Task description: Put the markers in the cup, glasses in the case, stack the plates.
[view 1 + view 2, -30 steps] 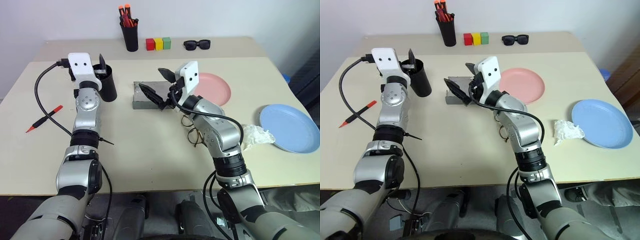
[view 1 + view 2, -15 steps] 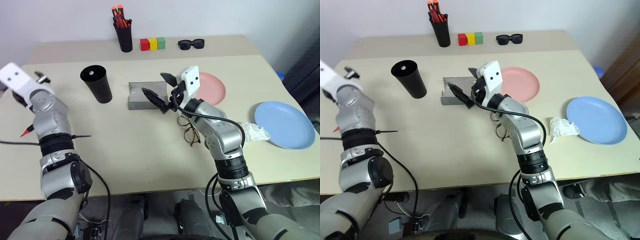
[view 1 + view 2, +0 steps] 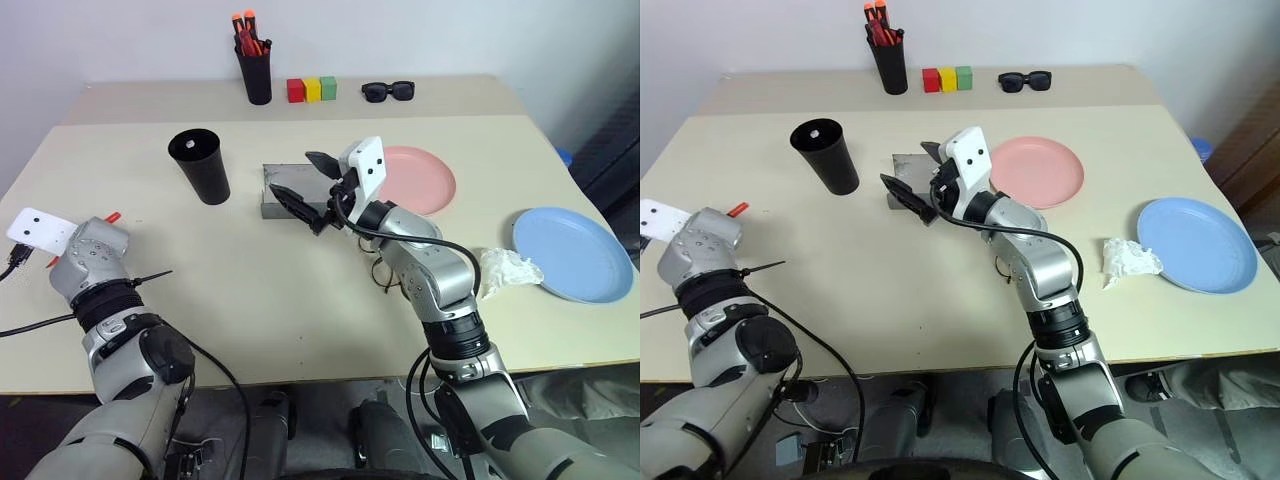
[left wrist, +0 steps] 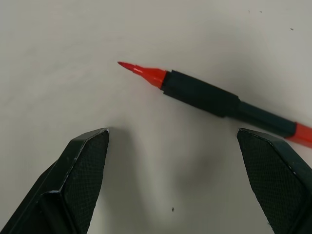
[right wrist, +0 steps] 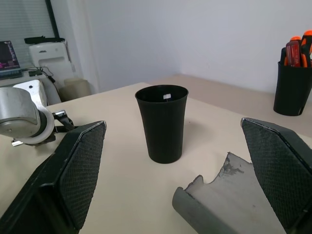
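Although the cup [image 3: 199,165] stands upright on the worktop [image 3: 250,290] with a small white object visible down inside it (the other marker, perhaps; too small to tell), the dark marker with the red cap [image 4: 214,100] lies flat on the worktop at its left edge, just beyond the spread fingers [image 4: 85,163] of the left gripper [image 4: 180,180], untouched. The case [image 3: 285,190] sits open beside the cup, nothing visible in it; the right gripper [image 3: 308,186] hovers over it, fingers wide apart and empty. The glasses [image 3: 388,272] lie on the worktop under the right forearm. The pink plate [image 3: 420,180] and blue plate [image 3: 572,252] lie well apart, with crumpled white paper [image 3: 508,270] beside the blue one. At the back, a slimmer pen cup [image 3: 257,75] holds orange-tipped tools, near coloured blocks [image 3: 312,89] and sunglasses [image 3: 391,91]. No writing is legible. The right wrist view shows a monitor [image 5: 9,58] beyond the worktop.
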